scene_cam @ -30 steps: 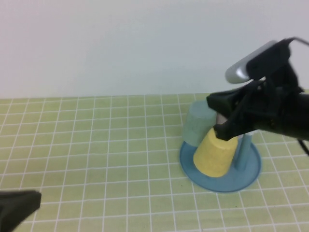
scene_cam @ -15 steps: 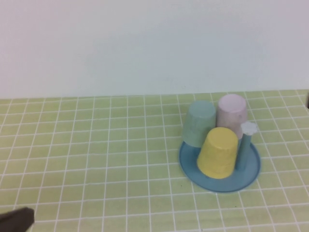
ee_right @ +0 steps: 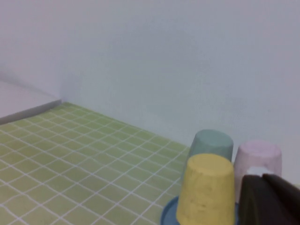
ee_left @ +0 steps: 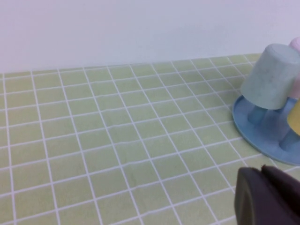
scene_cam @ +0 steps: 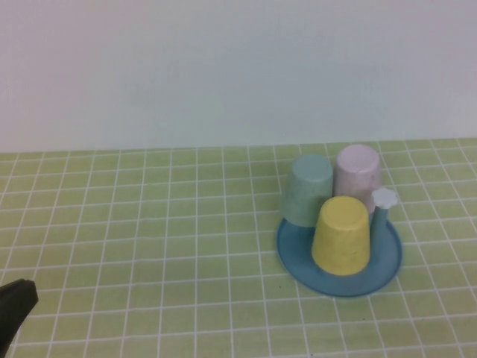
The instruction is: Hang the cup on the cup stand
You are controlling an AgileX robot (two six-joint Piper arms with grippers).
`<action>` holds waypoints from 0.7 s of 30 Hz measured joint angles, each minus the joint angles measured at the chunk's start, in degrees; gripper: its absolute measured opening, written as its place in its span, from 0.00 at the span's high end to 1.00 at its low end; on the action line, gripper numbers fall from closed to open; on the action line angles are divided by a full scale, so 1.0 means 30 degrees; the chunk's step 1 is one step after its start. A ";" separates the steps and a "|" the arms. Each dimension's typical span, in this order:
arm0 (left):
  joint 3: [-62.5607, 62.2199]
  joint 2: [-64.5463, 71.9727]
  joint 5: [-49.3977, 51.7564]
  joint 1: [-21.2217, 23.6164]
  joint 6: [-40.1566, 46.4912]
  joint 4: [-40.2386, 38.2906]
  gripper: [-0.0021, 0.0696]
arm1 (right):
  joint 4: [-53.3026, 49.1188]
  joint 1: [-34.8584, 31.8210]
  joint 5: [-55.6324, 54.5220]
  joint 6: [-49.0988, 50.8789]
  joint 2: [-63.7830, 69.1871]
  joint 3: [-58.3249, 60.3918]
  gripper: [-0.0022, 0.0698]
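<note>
Cup sits inverted on cup stand; left gripper and right gripper both clenched empty, clear of it.

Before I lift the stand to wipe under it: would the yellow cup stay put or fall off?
The yellow cup sits upside down over a peg of the cup stand, so it probably stays if kept level. It looks light and smooth, so tilting could slide it off. Both grippers, shut, are clear: left gripper, right gripper.

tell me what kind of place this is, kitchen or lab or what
Probably a lab tabletop staged for robot practice, not a kitchen: a green grid-lined mat against a bare white wall, holding only a blue cup stand with yellow cup, mint-green cup and pink cup upturned on it. Left gripper sits shut at the near-left edge; right gripper is shut too.
</note>
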 joint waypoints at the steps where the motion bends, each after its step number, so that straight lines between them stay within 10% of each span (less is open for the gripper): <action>1: 0.0000 0.0000 0.0000 0.0000 0.0000 0.0000 0.97 | 0.0324 0.0000 -0.0102 0.0000 -0.0252 0.0341 0.97; 21: 0.0000 0.0000 0.1430 0.0000 0.0000 -0.0400 0.97 | 0.3291 0.0000 -0.0442 0.0065 -0.0483 0.2641 0.97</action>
